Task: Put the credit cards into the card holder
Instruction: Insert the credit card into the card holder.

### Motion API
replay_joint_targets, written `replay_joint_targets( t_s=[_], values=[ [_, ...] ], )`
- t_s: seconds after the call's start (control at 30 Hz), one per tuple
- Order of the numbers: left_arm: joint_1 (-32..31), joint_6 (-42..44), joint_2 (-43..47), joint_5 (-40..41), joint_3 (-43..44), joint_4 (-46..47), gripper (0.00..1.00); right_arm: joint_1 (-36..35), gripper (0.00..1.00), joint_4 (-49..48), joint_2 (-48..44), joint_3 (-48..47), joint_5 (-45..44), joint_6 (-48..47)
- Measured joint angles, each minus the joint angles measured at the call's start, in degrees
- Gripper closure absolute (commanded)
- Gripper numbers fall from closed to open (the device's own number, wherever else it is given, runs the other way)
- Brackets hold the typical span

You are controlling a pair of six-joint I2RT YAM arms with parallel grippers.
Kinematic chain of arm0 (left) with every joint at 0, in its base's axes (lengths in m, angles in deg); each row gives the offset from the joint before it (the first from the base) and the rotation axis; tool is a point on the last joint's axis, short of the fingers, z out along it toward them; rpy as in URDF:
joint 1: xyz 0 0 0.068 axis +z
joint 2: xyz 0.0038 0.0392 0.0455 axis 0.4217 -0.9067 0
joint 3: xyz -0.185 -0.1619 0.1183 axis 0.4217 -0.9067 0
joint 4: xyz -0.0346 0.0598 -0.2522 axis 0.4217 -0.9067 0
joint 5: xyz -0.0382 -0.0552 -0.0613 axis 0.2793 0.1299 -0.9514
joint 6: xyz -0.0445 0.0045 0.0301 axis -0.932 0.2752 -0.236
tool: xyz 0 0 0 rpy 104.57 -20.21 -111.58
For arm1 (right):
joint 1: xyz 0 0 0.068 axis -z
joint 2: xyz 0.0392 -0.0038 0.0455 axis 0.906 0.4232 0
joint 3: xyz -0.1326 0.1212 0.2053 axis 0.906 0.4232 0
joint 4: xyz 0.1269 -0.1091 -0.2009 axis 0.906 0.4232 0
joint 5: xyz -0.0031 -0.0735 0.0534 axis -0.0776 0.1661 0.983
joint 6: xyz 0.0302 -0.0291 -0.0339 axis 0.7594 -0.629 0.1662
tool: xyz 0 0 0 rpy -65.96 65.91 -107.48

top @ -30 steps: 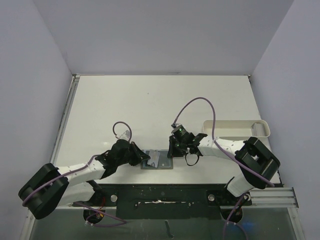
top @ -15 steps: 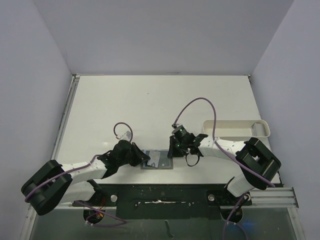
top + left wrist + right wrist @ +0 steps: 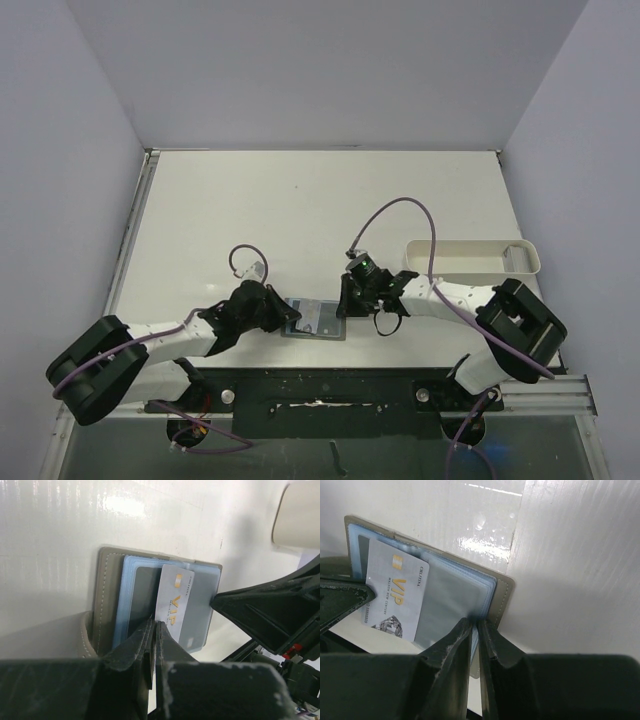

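Note:
The card holder (image 3: 322,331) lies open on the table between both grippers, grey-olive (image 3: 106,595) outside with light blue sleeves (image 3: 455,600). A pale grey credit card marked VIP (image 3: 174,605) lies slanted over the sleeves, also seen in the right wrist view (image 3: 395,600). My left gripper (image 3: 153,625) is shut on that card's near edge. A darker grey card (image 3: 142,600) sits in a sleeve beside it. My right gripper (image 3: 475,623) is shut on the blue sleeve edge at the holder's right side. From above, the left gripper (image 3: 290,318) and right gripper (image 3: 345,308) flank the holder.
A white oblong tray (image 3: 470,258) stands to the right, behind the right arm; its corner shows in the left wrist view (image 3: 297,515). A dark rail (image 3: 320,385) runs along the table's near edge, close to the holder.
The left arm's rear links have shifted slightly to the right. Both grippers stay at the holder, their jaws unchanged.

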Motion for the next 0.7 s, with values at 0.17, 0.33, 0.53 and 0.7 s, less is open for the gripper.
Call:
replay_joint_targets(
  t_s=[0.17, 0.33, 0.53, 0.7],
  values=[
    [-0.31, 0.0, -2.03, 0.02, 0.72, 0.83, 1.0, -0.2, 0.87, 0.17, -1.09, 1.03, -0.02, 0.87],
    [-0.96, 0.02, -3.45, 0.22, 1.6, 1.31, 1.0, -0.2, 0.87, 0.28, -1.75, 1.44, -0.26, 1.25],
    [-1.22, 0.17, -3.96, 0.22, 1.88, 1.68, 1.0, -0.2, 0.87, 0.39, -2.23, 1.75, -0.59, 1.97],
    [-1.53, 0.2, -3.93, 0.26, 1.88, 1.7, 1.0, -0.2, 0.87, 0.35, -2.23, 1.77, -0.61, 2.4]
  ],
)
